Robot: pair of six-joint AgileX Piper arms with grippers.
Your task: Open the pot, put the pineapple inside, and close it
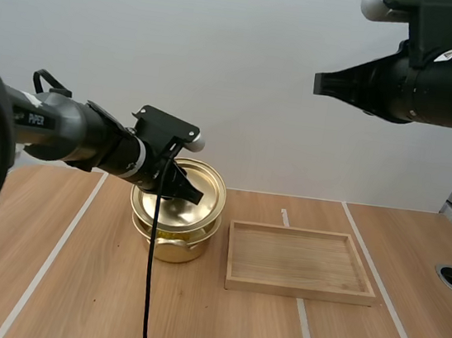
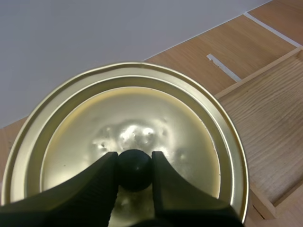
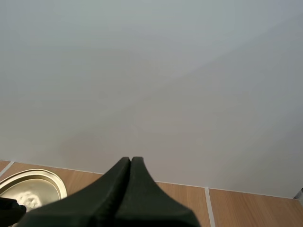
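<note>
Left end effector (image 2: 135,166) clenched on the knob (image 2: 135,171), one finger at each side of the small black ball. Lid (image 1: 173,204) hung tilted over the pot (image 1: 172,248), top face turned back toward my base. Its low edge lay by the pot's rim; touching or not, I could not tell. Pot stood on the worktop (image 1: 93,293), just beside the tray (image 1: 301,292).

Risks, as I judged them:
- Knob was round and gripped near the fingertips. The tilted lid's weight could turn it in the pinch and let it slip, dropping onto pot or worktop.
- A sideways move before a clear lift could catch the low edge on the rim and drag or tip the pot.
- A low swing toward the tray could knock its wall.

Pose: left arm reached forward over the worktop, wrist angled down onto the lid. Right arm raised high, well apart from the pot; right end effector (image 3: 131,163) clenched on nothing, fingers pressed together.
</note>
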